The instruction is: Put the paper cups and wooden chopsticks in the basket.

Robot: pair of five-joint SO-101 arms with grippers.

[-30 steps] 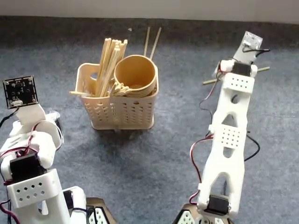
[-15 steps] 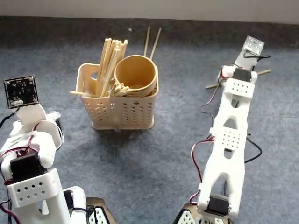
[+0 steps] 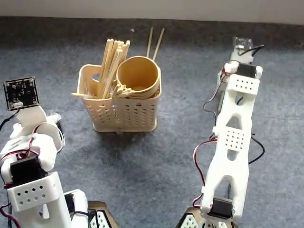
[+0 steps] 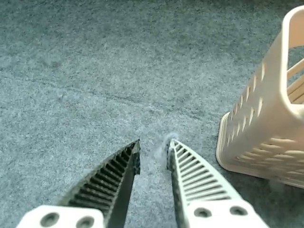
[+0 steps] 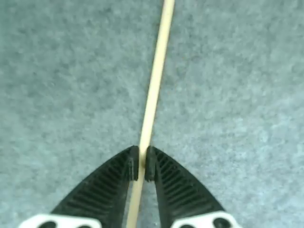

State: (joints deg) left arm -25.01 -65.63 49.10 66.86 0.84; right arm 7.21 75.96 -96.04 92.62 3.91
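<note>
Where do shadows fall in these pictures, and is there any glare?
High view: soft shadow on the carpet just in front of the basket, no glare. Left wrist view: faint shadow under the basket. Right wrist view: even light, the chopstick casts hardly any shadow.

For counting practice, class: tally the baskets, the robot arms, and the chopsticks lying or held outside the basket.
Cream slotted plastic basket: 1
White robot arms: 2
Pale wooden chopsticks outside the basket: 3
Total: 6
</note>
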